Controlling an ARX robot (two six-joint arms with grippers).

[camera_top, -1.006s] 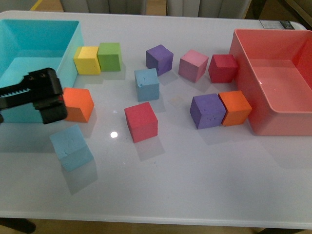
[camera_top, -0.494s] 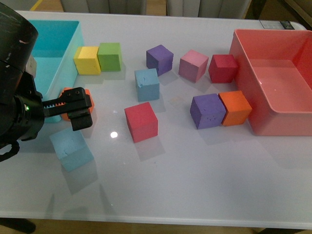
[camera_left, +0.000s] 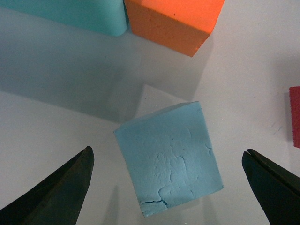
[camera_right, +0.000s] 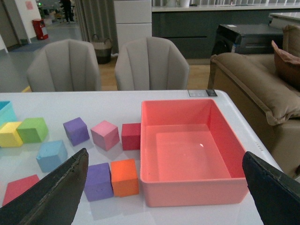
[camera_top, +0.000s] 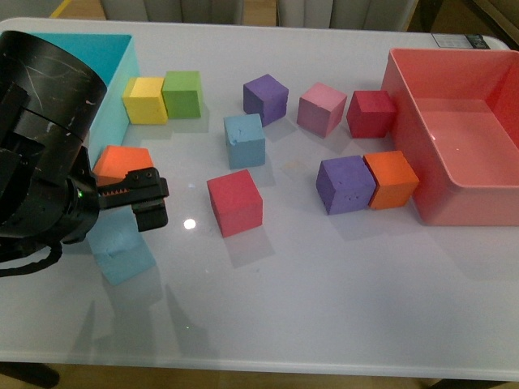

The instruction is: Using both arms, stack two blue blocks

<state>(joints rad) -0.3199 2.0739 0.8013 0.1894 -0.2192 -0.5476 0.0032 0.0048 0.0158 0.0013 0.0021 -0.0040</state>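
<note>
Left gripper (camera_left: 166, 152) — tapered black fingers (camera_left: 61, 187) spread wide, clear of the near blue block (camera_left: 171, 173) between them, a cube of crackled foam | orange cube (camera_left: 173, 23) just beside | far blue block (camera_top: 244, 139) well apart, dented | right gripper (camera_right: 164, 154) — spread, aloft

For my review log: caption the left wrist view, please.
Open left gripper centred over a light blue foam cube on the white table, orange cube and teal bin corner nearby.

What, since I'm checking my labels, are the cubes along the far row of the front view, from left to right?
yellow cube → green cube → far purple cube → pink cube → dark red cube
</note>
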